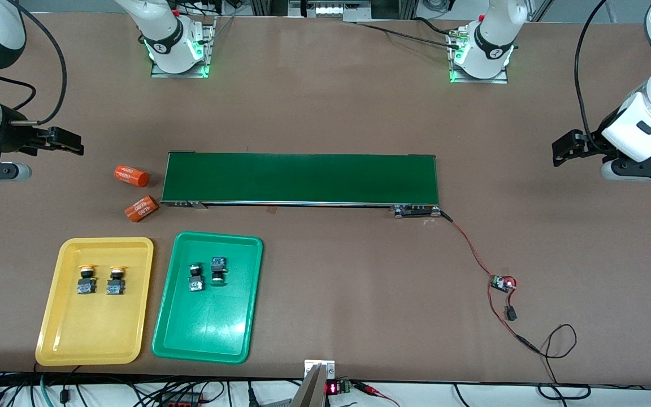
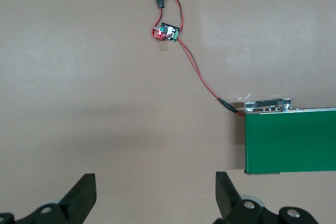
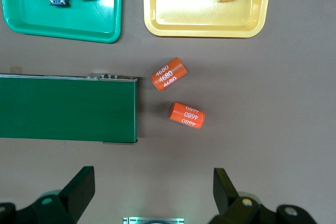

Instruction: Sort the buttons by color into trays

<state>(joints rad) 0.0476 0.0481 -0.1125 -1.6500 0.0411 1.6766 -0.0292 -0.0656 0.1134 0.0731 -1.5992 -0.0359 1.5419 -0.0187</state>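
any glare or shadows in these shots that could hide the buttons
Front view: a soft glare patch on the green tray floor, clear of its buttons. Right wrist view: yellow tray evenly lit, buttons cut by the frame edge. Left wrist view: only faint shadows.

You're looking at a robotics lab bench. Two arms are bolted to metal base plates point(image 1: 179, 69) with green status lights on a brown table point(image 1: 325, 113). A small conveyor belt point(image 1: 301, 178) is wired by a red-and-black lead point(image 1: 475, 254) to a bare circuit board point(image 1: 502, 283). Cables point(image 1: 105, 390) and a red digit display point(image 1: 332, 388) line the table's edge nearest the front camera, and aluminium framing point(image 1: 325, 8) stands past the bases.
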